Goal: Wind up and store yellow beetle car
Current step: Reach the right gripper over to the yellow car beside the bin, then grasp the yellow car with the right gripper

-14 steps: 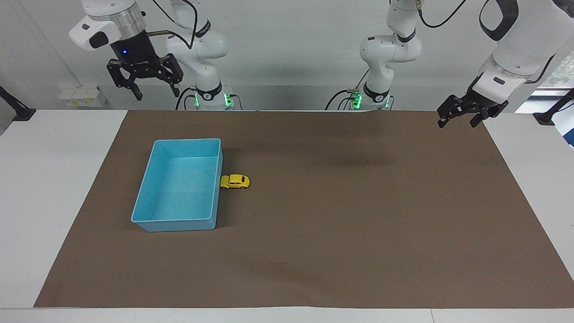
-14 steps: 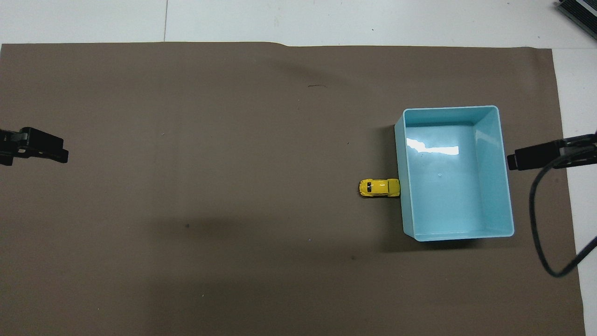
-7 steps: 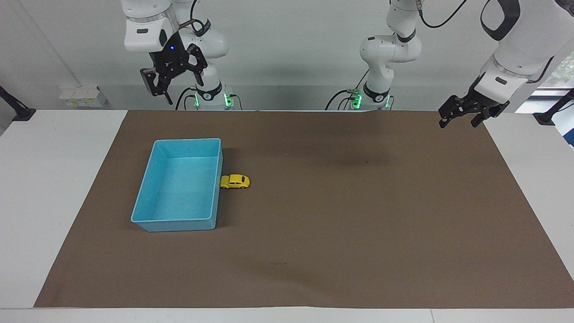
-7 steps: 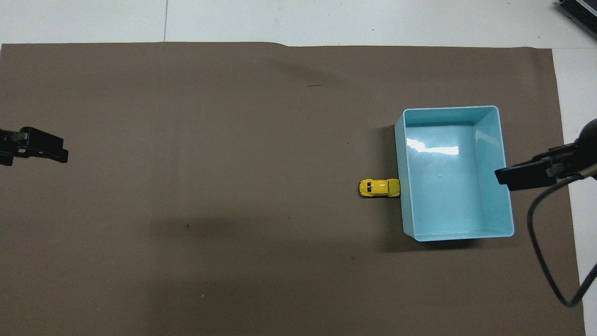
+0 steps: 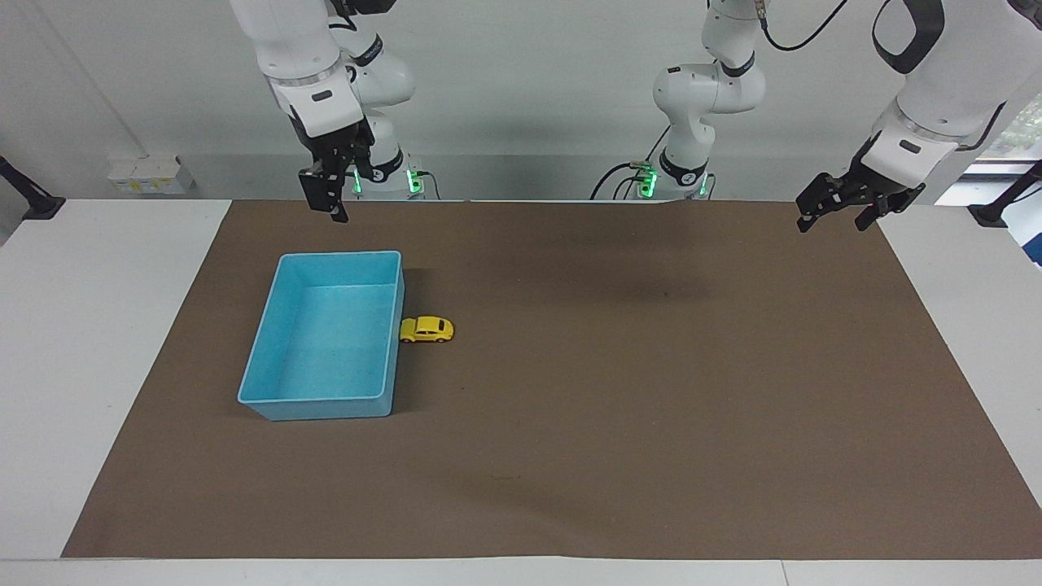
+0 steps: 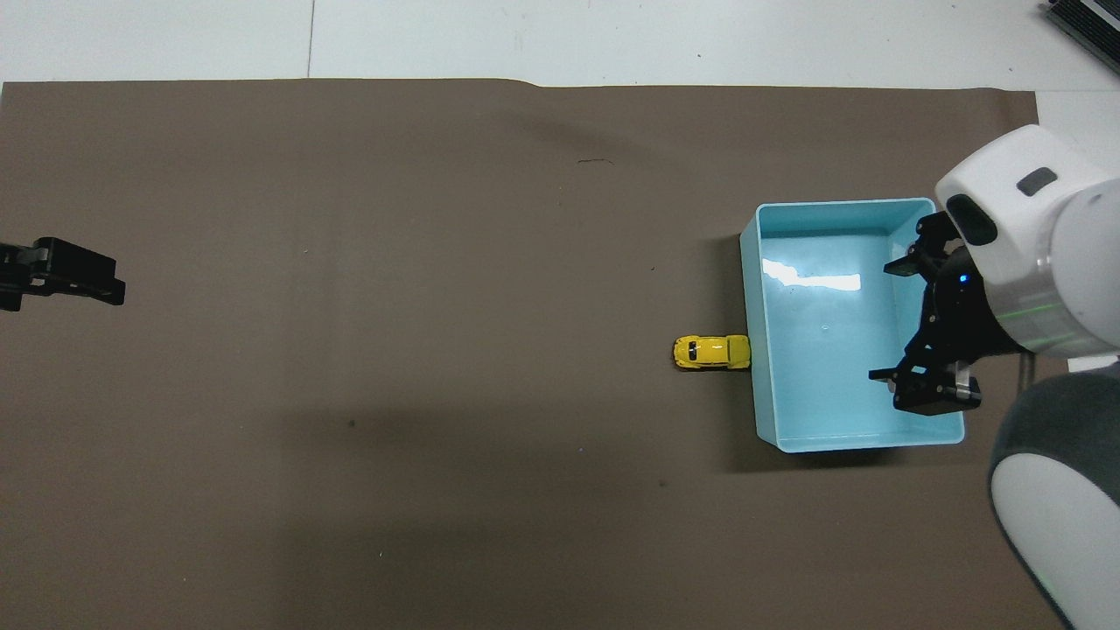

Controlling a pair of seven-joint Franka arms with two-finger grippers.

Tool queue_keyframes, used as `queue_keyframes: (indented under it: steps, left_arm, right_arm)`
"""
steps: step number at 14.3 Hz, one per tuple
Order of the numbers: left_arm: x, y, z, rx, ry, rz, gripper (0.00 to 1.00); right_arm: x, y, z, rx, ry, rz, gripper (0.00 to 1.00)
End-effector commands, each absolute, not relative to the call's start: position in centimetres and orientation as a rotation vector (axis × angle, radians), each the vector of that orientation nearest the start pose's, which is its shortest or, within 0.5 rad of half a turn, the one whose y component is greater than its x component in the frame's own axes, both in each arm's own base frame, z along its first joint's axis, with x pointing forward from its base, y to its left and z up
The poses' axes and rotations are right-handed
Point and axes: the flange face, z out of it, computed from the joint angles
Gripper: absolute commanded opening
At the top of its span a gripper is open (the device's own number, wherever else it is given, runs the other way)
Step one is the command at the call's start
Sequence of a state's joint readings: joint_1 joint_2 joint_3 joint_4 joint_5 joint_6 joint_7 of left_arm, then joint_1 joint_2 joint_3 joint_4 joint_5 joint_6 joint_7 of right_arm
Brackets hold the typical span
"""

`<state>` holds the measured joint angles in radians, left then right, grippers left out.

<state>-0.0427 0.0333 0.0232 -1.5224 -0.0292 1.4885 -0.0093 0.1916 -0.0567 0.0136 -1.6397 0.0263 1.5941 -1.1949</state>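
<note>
Yellow beetle car [image 5: 426,329] sits on the brown mat [image 5: 619,391], touching the blue bin [image 5: 269,396] wall on the side toward the left arm's end. Right gripper [image 5: 328,192] is up over the bin, fingers spread, holding nothing. Left gripper [image 5: 841,207] waits at its own end, fingers apart. Risk: with the car tight against the wall, a descending finger could hit the rim or shove the bin.

A plain white wall [image 5: 521,98] rises above the white table [image 5: 98,342], which a brown mat [image 5: 635,391] mostly covers. A window [image 5: 1022,130] shows at the wall's edge.
</note>
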Motion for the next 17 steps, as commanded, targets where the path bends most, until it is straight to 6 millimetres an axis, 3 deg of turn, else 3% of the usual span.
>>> queue_keyframes:
  steps: [1, 6, 9, 12, 17]
  left_arm:
    - [55.6, -1.2, 62.4, -3.157, -0.003, 0.122, 1.0]
    - [55.6, -1.2, 62.4, -3.157, -0.003, 0.122, 1.0]
    - [55.6, -1.2, 62.4, -3.157, -0.003, 0.122, 1.0]
    - [55.6, -1.2, 62.4, -3.157, -0.003, 0.122, 1.0]
    - [55.6, -1.2, 62.4, -3.157, -0.003, 0.122, 1.0]
  right_arm:
    - [53.7, 12.1, 57.3, -2.235, -2.182, 0.002, 1.0]
    - [54.6, 15.7, 49.4, -2.163, -2.26, -0.012, 1.0]
    - [54.5, 16.0, 45.6, -2.163, -2.273, -0.031, 1.0]
    - [54.0, 15.7, 43.5, -2.152, -2.276, -0.011, 1.0]
    - [53.6, 15.8, 36.7, -2.168, -2.289, -0.062, 1.0]
